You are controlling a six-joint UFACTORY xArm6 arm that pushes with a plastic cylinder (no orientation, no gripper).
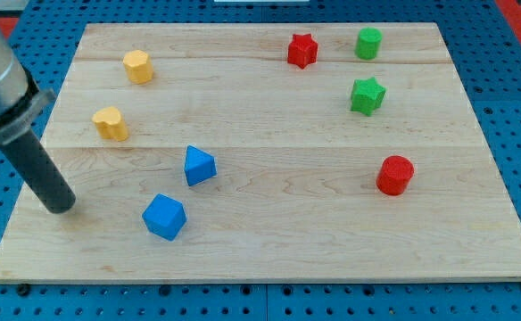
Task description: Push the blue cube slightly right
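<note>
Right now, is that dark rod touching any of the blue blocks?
No, my tip rests on bare wood toward the view's left, with a clear gap between it and the blue cube.

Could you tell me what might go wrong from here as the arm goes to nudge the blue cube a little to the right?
1. My tip sits to the view's left of the blue cube, slightly higher. An off-centre push may spin the cube or send it toward the board's bottom edge.
2. The blue triangular block lies just up and right of the cube; a path drifting upward could knock it.
3. Pushing too long would overshoot "slightly".
</note>
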